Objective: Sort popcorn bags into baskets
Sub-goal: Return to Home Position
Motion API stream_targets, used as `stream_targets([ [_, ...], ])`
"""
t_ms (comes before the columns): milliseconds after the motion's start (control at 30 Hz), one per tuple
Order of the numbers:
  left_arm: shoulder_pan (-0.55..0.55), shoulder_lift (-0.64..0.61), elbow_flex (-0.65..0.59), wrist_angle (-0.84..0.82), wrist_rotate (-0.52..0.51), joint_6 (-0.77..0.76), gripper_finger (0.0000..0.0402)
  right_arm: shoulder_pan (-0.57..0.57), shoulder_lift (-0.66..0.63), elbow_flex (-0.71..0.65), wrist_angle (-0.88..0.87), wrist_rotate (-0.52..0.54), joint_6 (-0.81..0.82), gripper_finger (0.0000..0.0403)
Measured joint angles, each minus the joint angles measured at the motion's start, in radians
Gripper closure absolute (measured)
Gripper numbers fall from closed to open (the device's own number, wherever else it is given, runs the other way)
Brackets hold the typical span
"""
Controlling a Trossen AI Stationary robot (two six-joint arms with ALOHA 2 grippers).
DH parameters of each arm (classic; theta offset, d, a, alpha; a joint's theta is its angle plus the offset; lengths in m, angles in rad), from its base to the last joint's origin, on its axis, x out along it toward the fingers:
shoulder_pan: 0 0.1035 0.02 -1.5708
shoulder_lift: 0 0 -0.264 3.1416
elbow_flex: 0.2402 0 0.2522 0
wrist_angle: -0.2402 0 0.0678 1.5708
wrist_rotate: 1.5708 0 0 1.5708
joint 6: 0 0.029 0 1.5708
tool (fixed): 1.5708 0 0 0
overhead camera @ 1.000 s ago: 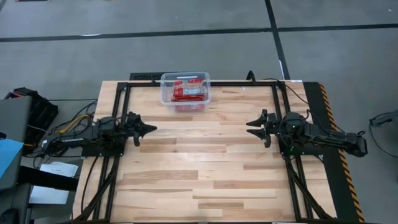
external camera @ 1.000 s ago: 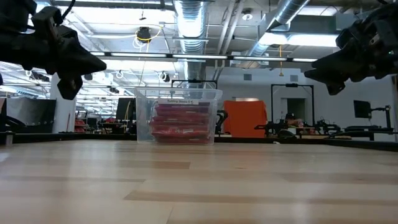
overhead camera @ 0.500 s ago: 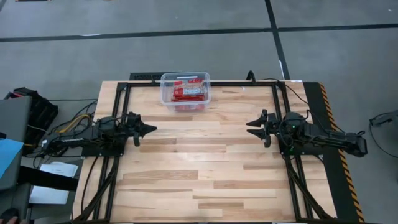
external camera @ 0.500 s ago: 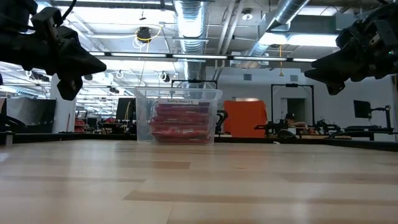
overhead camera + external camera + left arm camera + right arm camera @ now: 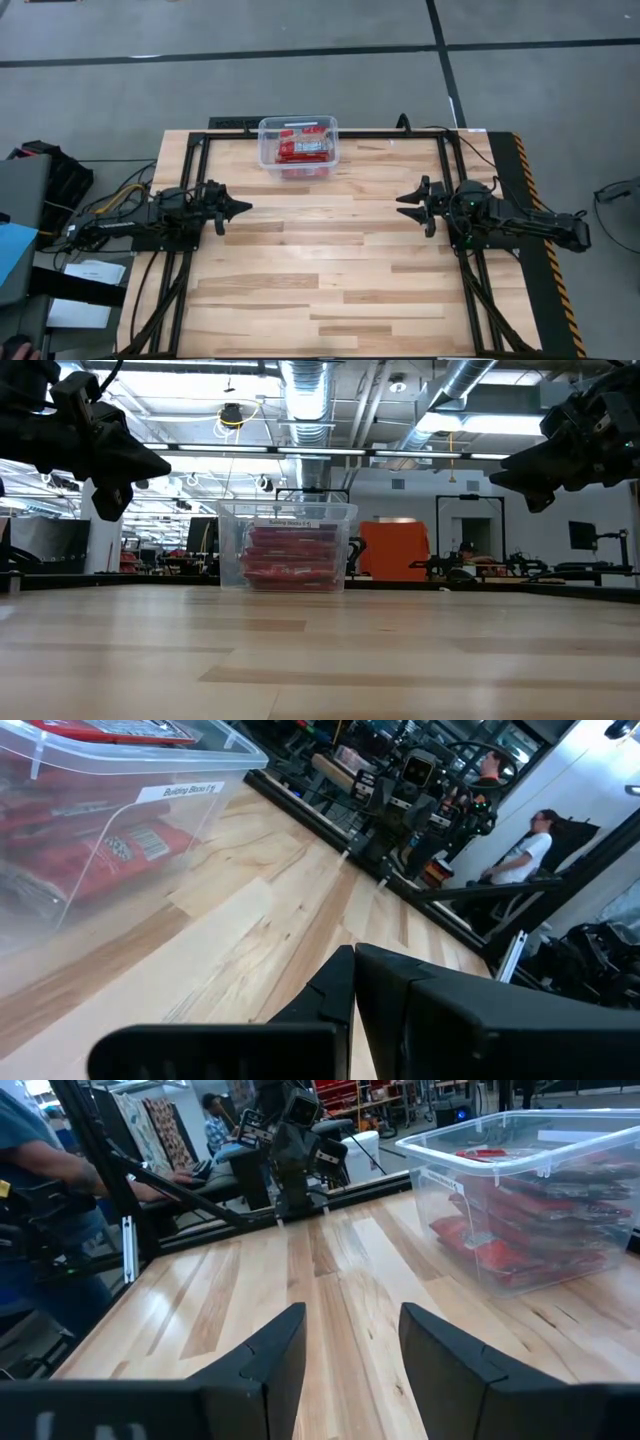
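Light wooden tabletop [image 5: 320, 270], black frame rail [image 5: 380, 133] on far edge. Workshop room behind, with a seated person [image 5: 520, 850].

Left gripper [image 5: 240, 208] clenched, holding nothing. Right gripper [image 5: 405, 206] released, facing it, well apart.

Clear bin [image 5: 264, 140] of red popcorn bags [image 5: 302, 150] stands beyond both, nearer the left gripper.

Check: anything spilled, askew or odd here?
Nothing stands out. The popcorn bags lie inside the clear bin, none on the table; the left gripper, shut, and right gripper, open, hang empty at the sides.
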Motion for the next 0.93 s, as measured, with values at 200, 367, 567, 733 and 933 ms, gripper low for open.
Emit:
stream_targets([
  [200,0.000,0.000,0.000,0.000,0.000,0.000,0.0401,0.000,0.000,0.000,0.000,0.000,0.000,0.0210],
  [367,0.000,0.000,0.000,0.000,0.000,0.000,0.0401,0.000,0.000,0.000,0.000,0.000,0.000,0.0209],
  [567,0.000,0.000,0.000,0.000,0.000,0.000,0.0401,0.000,0.000,0.000,0.000,0.000,0.000,0.0217],
  [733,0.000,0.000,0.000,0.000,0.000,0.000,0.0401,0.000,0.000,0.000,0.000,0.000,0.000,0.0223],
  [933,0.000,0.000,0.000,0.000,0.000,0.000,0.0401,0.000,0.000,0.000,0.000,0.000,0.000,0.0223],
])
